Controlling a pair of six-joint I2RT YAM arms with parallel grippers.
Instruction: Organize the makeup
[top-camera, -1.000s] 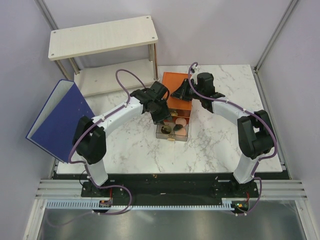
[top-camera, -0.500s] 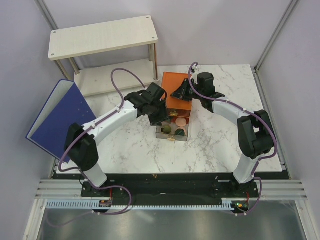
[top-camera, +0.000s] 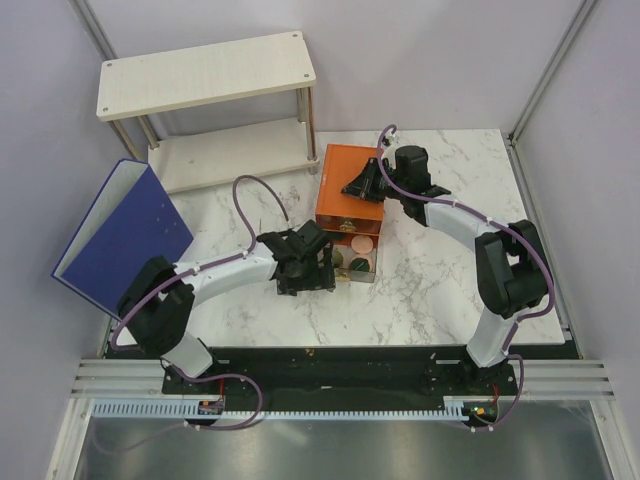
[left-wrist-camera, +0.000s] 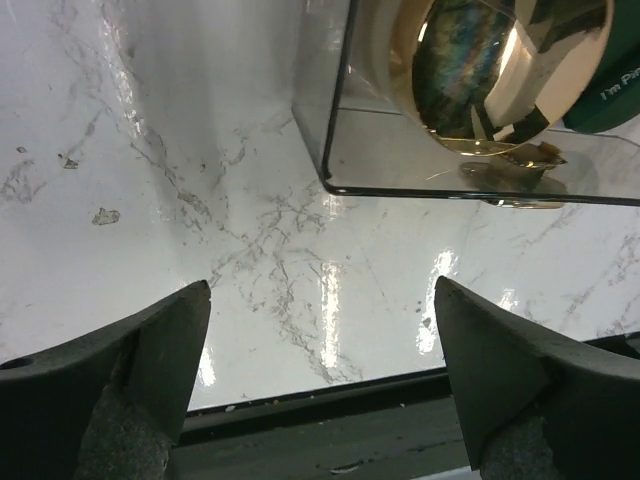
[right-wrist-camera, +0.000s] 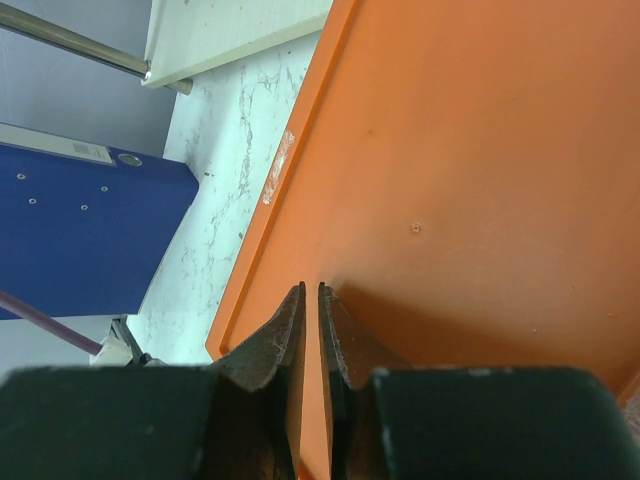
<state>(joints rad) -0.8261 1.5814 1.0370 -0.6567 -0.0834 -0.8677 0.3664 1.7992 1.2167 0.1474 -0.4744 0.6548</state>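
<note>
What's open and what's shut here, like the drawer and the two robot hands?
Clear drawer: pulled out, open.
Gold-rimmed jar: inside the drawer.
Left gripper: open, empty.
Right gripper: shut, tips against the top of the orange box.

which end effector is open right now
The left end effector, jaws spread wide above the table; the right end effector is shut over the orange box.

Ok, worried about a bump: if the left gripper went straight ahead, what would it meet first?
The left gripper probably meets marble table just short of the clear drawer; depth unclear.
</note>
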